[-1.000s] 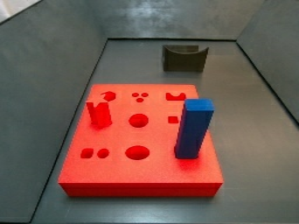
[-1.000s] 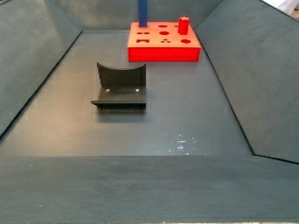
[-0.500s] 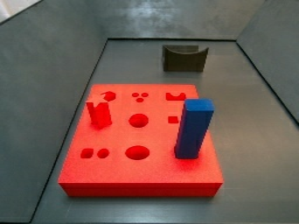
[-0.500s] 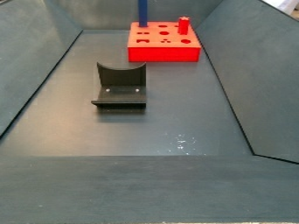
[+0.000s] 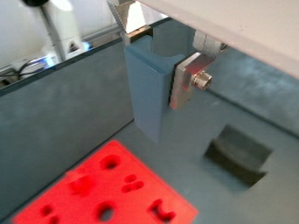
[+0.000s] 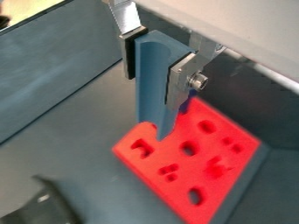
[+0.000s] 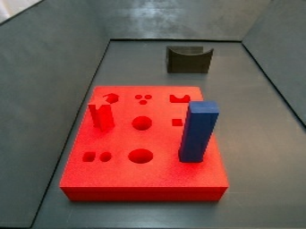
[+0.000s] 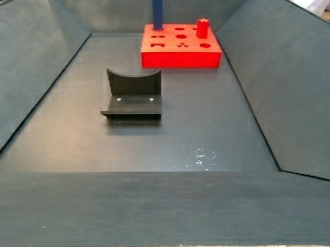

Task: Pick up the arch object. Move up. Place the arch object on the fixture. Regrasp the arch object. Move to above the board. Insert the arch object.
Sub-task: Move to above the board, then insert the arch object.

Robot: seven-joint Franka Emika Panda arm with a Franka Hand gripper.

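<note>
With the arch (image 6: 156,83) clamped upright between the jaws of the gripper (image 5: 156,74), high over the board (image 6: 193,157) and out of both side views, I would line it over the arch-shaped hole (image 7: 182,97) before lowering straight down.

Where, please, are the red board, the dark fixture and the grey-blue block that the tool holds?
Red board (image 7: 143,179): side view, bare top near the front edge.
Fixture (image 8: 131,95): side view, its upright back.
Grey-blue block (image 5: 149,87): wrist view, its long face.
Tool (image 5: 158,66): wrist view, high above the floor, clamping the block.
</note>
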